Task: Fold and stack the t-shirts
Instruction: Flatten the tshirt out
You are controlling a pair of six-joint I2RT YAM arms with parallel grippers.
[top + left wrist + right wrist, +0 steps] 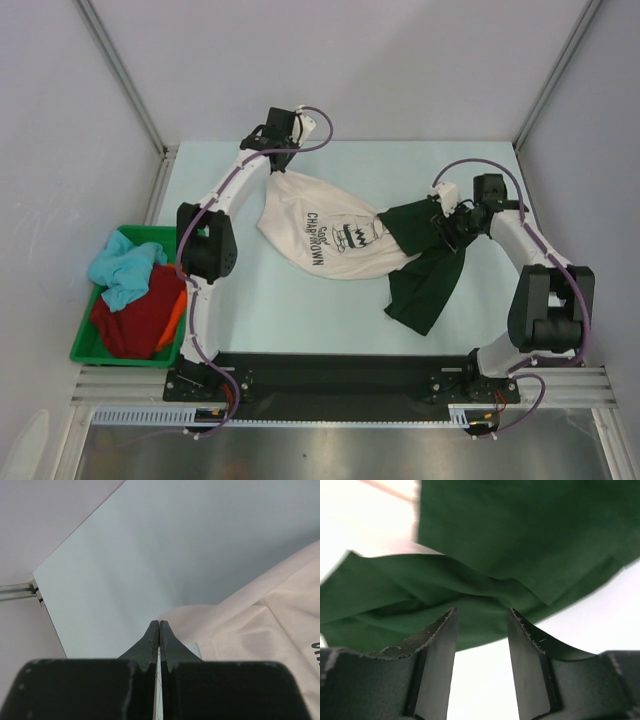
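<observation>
The left claw (159, 625) is clamped on the cream t-shirt (300, 238) at its far corner. The right claw (482, 611) stands apart over the dark green t-shirt (425, 285), which overlaps the cream t-shirt's right end.

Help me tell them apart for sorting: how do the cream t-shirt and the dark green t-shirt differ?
The cream t-shirt carries black lettering and a drawing; the dark green t-shirt looks plain. The cream one lies further left; the green one overlaps its right edge. Both are unfolded and rumpled.
</observation>
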